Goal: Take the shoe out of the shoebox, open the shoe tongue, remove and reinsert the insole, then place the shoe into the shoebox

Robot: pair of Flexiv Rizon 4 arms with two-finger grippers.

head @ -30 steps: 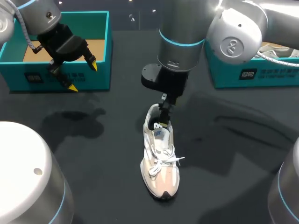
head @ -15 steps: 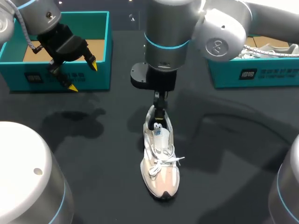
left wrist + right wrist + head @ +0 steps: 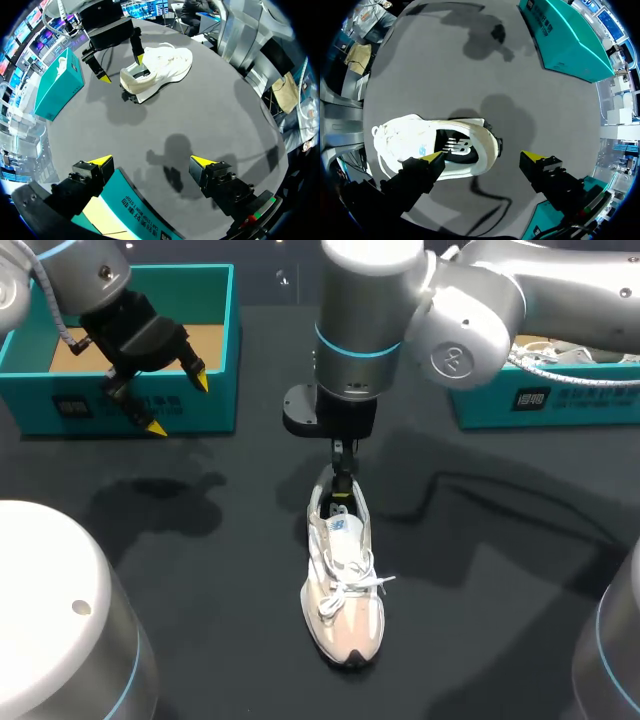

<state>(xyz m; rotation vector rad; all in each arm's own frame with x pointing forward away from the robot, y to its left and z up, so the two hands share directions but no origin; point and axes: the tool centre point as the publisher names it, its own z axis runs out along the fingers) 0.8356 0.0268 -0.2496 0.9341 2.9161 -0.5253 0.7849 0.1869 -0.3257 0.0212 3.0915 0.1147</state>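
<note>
Just under the right hand (image 3: 485, 156), a pale, round-toed lace-up shoe (image 3: 345, 595)

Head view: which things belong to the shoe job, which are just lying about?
Job: shoe, out on the table; its insole, inside; empty shoebox; right gripper, open, above the shoe.
Lying about: second shoebox, something white inside; left gripper, open, by the empty shoebox.

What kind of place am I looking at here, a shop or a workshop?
Probably a robotics test bench, not a shop: a left arm and a right arm hang over a dark table bearing a white shoe, a left shoebox and a right shoebox.
</note>
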